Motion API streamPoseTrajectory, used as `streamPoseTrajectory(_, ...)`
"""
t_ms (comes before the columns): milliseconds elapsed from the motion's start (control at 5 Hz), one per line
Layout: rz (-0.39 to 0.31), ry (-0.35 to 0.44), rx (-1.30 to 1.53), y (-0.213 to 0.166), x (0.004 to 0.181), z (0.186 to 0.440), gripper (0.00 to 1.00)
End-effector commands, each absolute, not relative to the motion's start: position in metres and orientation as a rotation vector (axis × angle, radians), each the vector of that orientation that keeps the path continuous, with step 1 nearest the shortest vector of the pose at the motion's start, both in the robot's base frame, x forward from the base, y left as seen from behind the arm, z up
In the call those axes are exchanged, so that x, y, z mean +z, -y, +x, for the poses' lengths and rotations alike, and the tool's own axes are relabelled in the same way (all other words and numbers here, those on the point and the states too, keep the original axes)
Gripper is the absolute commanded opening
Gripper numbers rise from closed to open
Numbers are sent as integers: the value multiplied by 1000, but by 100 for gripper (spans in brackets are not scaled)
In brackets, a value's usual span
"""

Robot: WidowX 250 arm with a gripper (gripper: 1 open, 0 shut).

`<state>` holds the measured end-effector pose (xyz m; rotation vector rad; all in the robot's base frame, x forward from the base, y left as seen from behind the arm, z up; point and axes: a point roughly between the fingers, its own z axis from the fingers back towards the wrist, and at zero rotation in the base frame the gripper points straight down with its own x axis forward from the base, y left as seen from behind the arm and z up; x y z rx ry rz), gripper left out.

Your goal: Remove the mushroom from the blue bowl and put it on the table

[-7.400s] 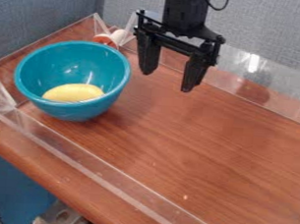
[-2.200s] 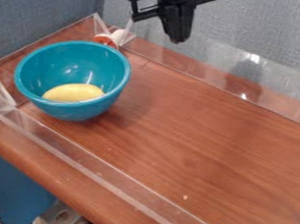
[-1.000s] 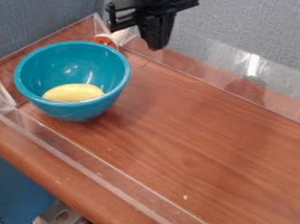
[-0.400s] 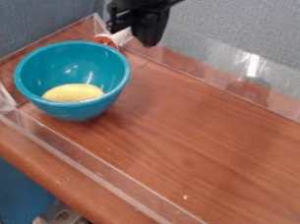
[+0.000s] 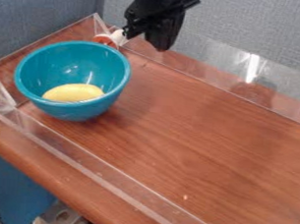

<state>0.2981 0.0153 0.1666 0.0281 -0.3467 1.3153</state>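
Observation:
The teal-blue bowl (image 5: 70, 77) stands at the left end of the wood-grain table (image 5: 203, 138). Inside it, on the near side of the bottom, lies a pale yellow lump, the mushroom (image 5: 72, 93). My black gripper (image 5: 158, 42) hangs above the table's back edge, behind and to the right of the bowl and well clear of it. Its fingers point steeply down and are shut, with nothing between them.
Low clear acrylic walls (image 5: 57, 145) run around the tabletop. A small red-and-white object (image 5: 112, 38) sits in the back left corner, just beside the gripper. A grey-blue panel stands behind the table.
The gripper, open in the earliest frame, is shut. Since then it has shifted left along the back edge and rolled about its own axis. Bowl and mushroom have not moved.

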Motion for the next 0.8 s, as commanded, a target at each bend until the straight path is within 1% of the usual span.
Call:
streamPoseTrajectory(0,-6,400,1308,-11,185,296,0)
streamPoseTrajectory(400,-1,412,1270,-6,182,289,0)
streamPoseTrajectory(600,-42,406,1098,10,180,314,0)
